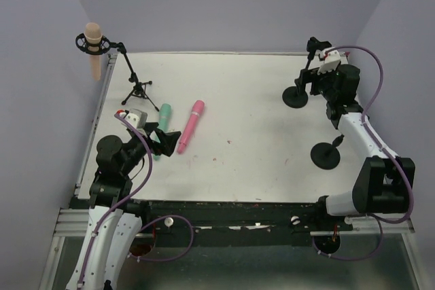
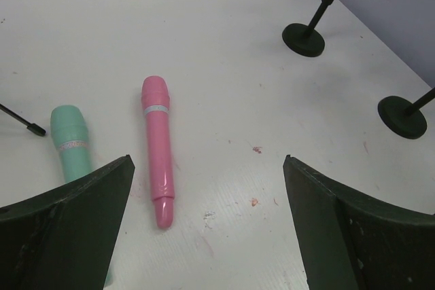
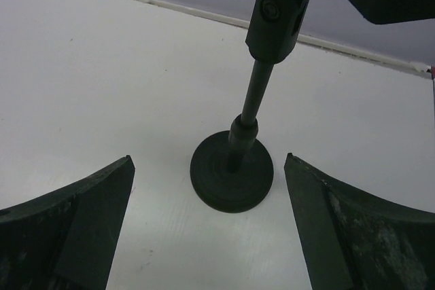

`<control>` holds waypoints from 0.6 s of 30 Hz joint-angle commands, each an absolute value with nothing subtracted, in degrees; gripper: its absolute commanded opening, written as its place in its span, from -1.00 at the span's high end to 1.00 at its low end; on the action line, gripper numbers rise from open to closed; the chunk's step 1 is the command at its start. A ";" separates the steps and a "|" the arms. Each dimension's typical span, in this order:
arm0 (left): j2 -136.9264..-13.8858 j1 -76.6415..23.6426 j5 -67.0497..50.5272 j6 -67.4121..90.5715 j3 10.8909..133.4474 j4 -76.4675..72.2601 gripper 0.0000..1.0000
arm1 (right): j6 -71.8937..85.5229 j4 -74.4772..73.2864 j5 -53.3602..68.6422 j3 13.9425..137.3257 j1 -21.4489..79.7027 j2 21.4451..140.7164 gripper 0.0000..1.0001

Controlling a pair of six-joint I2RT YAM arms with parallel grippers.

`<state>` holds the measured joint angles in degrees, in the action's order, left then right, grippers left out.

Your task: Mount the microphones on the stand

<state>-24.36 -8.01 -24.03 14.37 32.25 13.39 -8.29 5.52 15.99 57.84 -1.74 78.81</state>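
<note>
Peach-beige microphone point(image 1: 93, 49) on the far left, seated head-up in the clip of the tripod stand point(image 1: 138, 87) by the edge of the table point(image 1: 245, 147), so that one looks done. Moving across, the left gripper point(image 1: 160, 138) hovers well up, jaws spread wide and holding nothing. The teal-green microphone point(image 2: 71, 143) lies flat, partly under its left finger point(image 2: 61, 236), and the pink microphone point(image 2: 157, 147) is just beside it, not touching. Here's the danger: dropping from this offset could land that finger on top of the teal body instead of astride it. A round barrel (smooth plastic, I'd judge) would then roll or skid into the pink one. Over on the right, the right gripper point(image 1: 314, 73) is also spread and empty, facing the rod of the far round-base stand point(image 3: 232, 176), while the near round-base stand point(image 1: 325, 156) sits apart. A careless nudge there could tip that stand over.
</note>
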 commanded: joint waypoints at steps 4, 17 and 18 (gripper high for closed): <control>-24.43 -8.17 -23.47 14.24 32.43 12.74 -0.98 | -9.76 35.05 17.58 52.12 -1.85 87.53 -0.94; -25.75 -8.09 -23.29 14.06 32.61 12.74 -0.97 | -8.09 37.71 17.14 56.07 -1.76 94.48 -0.53; -25.75 -8.09 -23.29 14.06 32.61 12.66 -0.97 | -8.09 37.36 17.40 56.60 -1.76 94.92 -0.48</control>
<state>-25.43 -8.01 -24.03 14.37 32.25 13.37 -8.49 35.14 16.40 54.59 -1.61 92.27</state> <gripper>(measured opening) 0.988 0.775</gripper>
